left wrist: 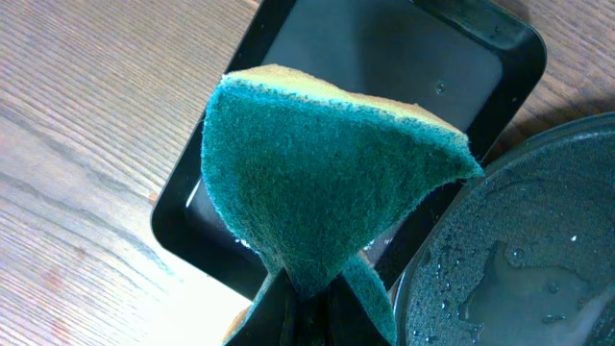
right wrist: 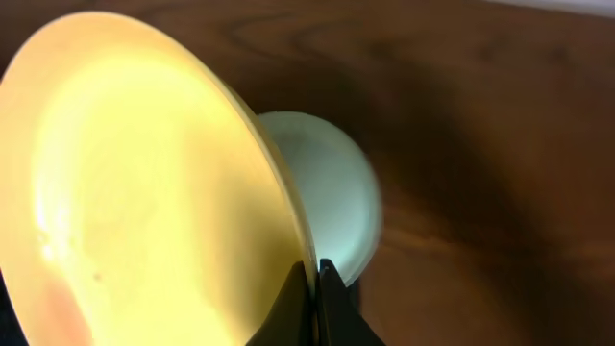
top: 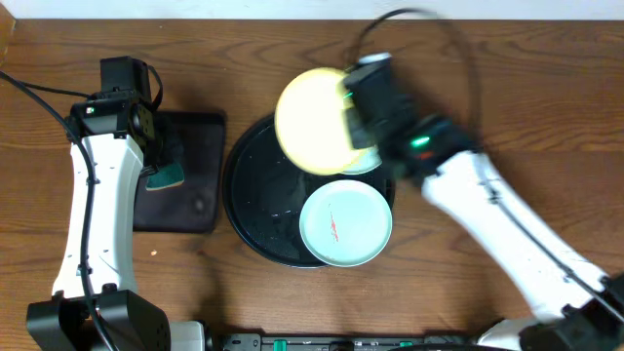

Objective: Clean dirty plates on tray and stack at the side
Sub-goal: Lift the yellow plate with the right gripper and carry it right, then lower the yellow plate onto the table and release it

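Near turquoise plate [top: 345, 224] lies flat on round tray [top: 255, 185], near-right part, red smear at centre. Round tray wet, beaded with drops, on wooden table [top: 507, 58]. Just left of it, small rectangular tray [top: 190, 185]. Left gripper [left wrist: 306, 306] above that tray, jaws pinched tight on green sponge [left wrist: 327, 163]. Farther back, right gripper [right wrist: 315, 279] clamped on rim of yellow plate [right wrist: 144, 173]. Plate lifted and tilted over round tray's far part. Second turquoise plate [right wrist: 336, 192] beneath it, mostly hidden, probably on tray's far right.

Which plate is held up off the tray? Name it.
The yellow plate, pinched at its rim by the right gripper and held up; the two turquoise plates lie below it.
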`<state>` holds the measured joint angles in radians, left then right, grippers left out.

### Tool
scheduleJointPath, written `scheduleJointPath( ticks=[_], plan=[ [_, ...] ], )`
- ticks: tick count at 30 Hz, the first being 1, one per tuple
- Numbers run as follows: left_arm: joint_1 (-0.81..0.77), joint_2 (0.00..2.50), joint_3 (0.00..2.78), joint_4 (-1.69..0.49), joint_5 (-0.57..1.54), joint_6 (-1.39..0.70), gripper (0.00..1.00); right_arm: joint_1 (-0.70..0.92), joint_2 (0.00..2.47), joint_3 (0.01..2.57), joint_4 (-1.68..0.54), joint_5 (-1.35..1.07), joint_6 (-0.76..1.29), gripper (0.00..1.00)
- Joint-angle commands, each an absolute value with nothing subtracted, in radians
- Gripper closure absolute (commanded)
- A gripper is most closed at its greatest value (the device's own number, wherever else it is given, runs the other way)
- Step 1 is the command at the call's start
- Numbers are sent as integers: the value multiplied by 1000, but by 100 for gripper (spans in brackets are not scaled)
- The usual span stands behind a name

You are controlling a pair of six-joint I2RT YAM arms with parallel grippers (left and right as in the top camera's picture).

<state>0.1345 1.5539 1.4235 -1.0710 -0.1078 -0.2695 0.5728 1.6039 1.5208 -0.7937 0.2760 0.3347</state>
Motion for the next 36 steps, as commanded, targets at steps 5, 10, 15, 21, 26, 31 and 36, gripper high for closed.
scheduleJointPath(
  ticks=[5, 10, 15, 21, 26, 31, 36],
  plan=[
    [137, 1551, 1448, -1072, -115, -271, 93, 191, 1542, 1539, -954, -61, 365, 99],
    [137, 1551, 1448, -1072, -115, -271, 93, -17, 1562, 1509, -1033, -57, 340, 99],
    [137, 1551, 1448, -1072, -115, -271, 93, -143, 1569, 1405, -992, -59, 312, 99],
    [137, 1551, 1448, -1072, -115, -271, 93, -170, 1569, 1209, -844, -58, 313, 99],
    [137, 1551, 1448, -1073, -115, -271, 93, -170, 1569, 1063, -712, -58, 314, 99],
    [137, 1551, 1448, -1072, -116, -271, 92, -170, 1569, 961, -613, -57, 314, 99],
    [137, 1551, 1448, -1072, -116, -271, 93, -170, 1569, 911, -575, -57, 313, 99]
  ],
)
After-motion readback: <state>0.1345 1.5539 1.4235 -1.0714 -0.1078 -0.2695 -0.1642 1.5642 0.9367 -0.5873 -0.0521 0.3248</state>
